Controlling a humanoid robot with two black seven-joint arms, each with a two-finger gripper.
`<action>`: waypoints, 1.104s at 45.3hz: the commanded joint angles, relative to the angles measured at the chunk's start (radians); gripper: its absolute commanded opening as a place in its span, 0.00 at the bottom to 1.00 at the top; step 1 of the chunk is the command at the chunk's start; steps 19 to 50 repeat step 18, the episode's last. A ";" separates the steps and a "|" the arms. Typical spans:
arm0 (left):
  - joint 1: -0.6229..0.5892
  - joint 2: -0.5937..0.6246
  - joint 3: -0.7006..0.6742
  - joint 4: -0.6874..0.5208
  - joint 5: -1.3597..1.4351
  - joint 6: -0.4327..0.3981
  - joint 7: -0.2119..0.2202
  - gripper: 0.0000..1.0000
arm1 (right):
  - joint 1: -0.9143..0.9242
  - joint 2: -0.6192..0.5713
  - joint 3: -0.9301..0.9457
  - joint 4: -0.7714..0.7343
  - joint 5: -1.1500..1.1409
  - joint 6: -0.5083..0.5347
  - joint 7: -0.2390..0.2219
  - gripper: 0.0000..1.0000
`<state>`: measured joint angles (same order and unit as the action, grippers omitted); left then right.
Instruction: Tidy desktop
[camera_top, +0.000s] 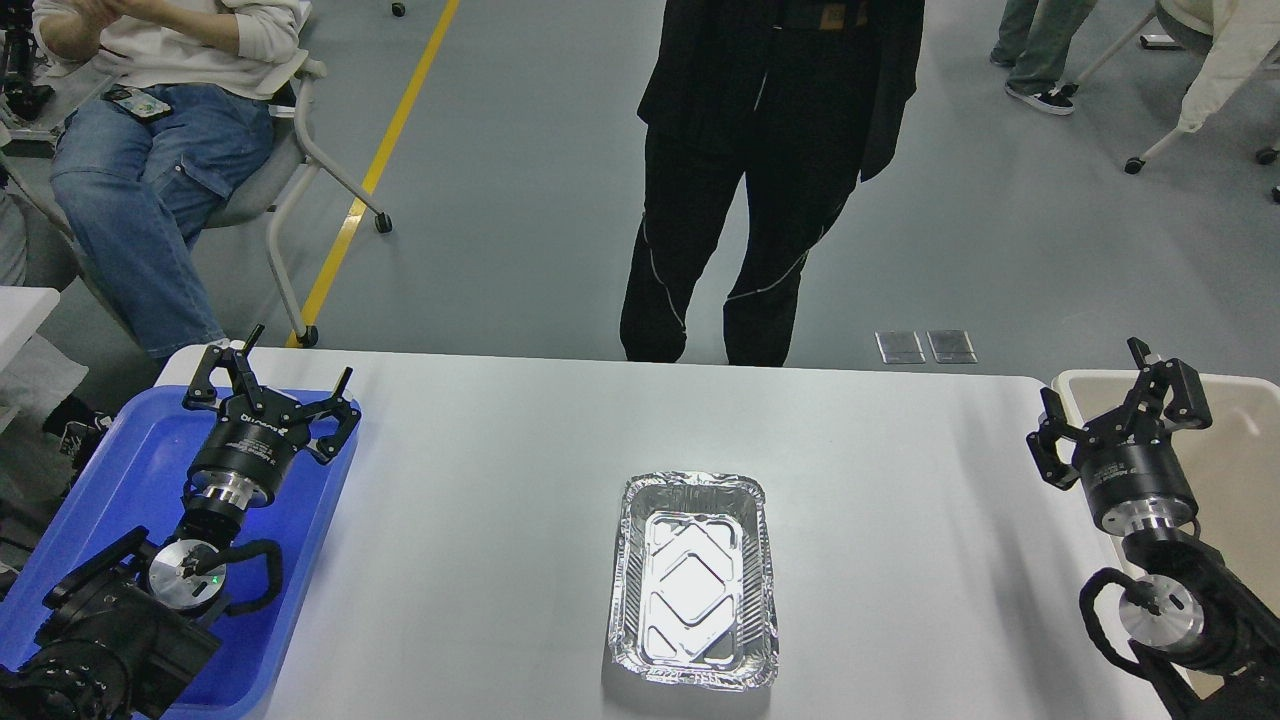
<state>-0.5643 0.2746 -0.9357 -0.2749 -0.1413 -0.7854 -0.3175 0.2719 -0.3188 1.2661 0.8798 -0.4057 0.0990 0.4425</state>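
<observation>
The white surface (480, 520) fills the lower frame; one foil tray (693, 580) sits lower centre, seemingly all that's left; left pincer (270, 385) over the blue tray (120, 470) and right pincer (1120, 400) over the beige bin (1240, 470) both gape, empty.

The table (500, 480) runs out of the picture at the near edge, and its left side is covered by the blue tray (120, 470), whose near-left corner is cut off. The left arm hides much of that tray's floor. At the far right, the beige bin (1235, 450) is cut by the right edge and partly hidden behind the right claw (1110, 395). The standing person (770, 170) is cut off at about the waist.
</observation>
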 joint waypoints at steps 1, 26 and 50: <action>0.000 0.000 0.000 0.000 0.000 0.000 0.000 1.00 | 0.012 0.029 -0.021 -0.010 -0.007 -0.004 0.013 1.00; 0.000 0.000 0.000 -0.001 0.002 0.000 0.002 1.00 | 0.010 0.026 -0.025 -0.002 -0.007 0.002 0.013 1.00; 0.000 0.000 0.000 -0.001 0.002 0.000 0.002 1.00 | 0.010 0.026 -0.025 -0.002 -0.007 0.002 0.013 1.00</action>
